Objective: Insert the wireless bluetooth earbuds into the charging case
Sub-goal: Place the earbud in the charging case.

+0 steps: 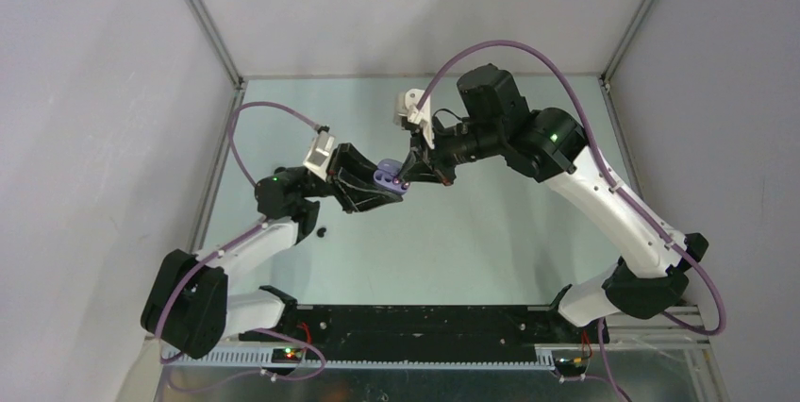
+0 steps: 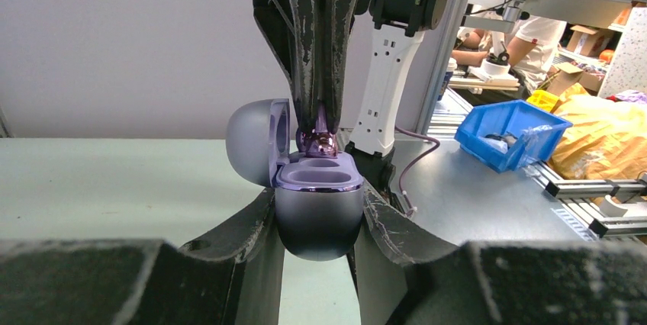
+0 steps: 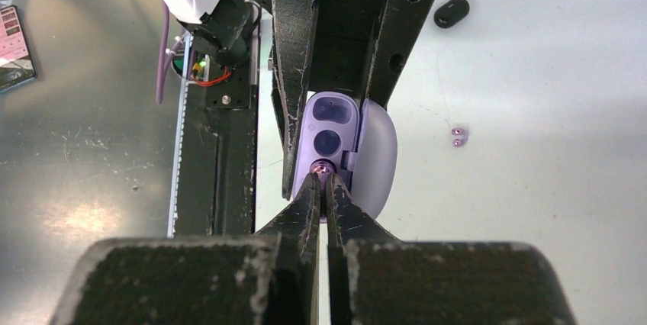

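Meeting left pincer's (image 2: 319, 194) case (image 2: 317, 227), right pincer (image 3: 321, 178)

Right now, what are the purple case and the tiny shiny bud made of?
The charging case looks like smooth plastic with a satin lilac-grey finish: soft highlights, no sharp reflections. The earbud above it seems glossy plastic, maybe mirror-coated, since it glints bright purple. Neither is certain.
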Robot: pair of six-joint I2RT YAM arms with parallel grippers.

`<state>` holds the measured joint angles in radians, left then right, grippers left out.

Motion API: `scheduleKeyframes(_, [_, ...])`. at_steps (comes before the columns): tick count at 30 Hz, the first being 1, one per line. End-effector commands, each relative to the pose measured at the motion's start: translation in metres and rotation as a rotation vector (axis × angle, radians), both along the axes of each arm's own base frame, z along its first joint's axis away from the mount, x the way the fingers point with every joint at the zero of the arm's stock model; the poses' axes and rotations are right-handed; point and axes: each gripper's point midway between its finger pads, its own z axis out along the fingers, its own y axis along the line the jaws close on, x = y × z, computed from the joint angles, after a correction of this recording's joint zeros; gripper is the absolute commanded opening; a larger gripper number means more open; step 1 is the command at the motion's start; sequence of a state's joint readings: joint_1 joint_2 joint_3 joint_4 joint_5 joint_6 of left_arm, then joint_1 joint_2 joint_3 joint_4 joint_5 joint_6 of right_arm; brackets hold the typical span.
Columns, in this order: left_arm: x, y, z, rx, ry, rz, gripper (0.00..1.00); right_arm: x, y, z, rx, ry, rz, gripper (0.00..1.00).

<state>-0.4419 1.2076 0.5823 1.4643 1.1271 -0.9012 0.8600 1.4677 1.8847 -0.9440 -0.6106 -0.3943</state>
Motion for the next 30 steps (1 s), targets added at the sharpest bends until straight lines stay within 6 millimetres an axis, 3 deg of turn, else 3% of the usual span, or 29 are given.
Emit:
scheduleKeyframes(1, [-0.009,0.007,0.021,-0.059,-0.08,0.011,0.0,-0.007,-0.003,0.014,0.043,-0.025,0.022,0.0])
scheduleKeyframes(24, [-0.012,0.013,0.032,-0.068,-0.093,0.017,0.0,-0.008,0.013,-0.003,-0.009,0.006,0.052,0.04])
scheduleKeyframes(28, [-0.012,0.013,0.031,-0.068,-0.093,0.019,0.0,-0.01,0.011,0.002,-0.007,0.005,0.05,0.14])
scheduleKeyframes(30, [-0.012,0.013,0.031,-0.068,-0.094,0.02,0.0,-0.013,0.009,0.015,0.013,-0.007,0.051,0.2])
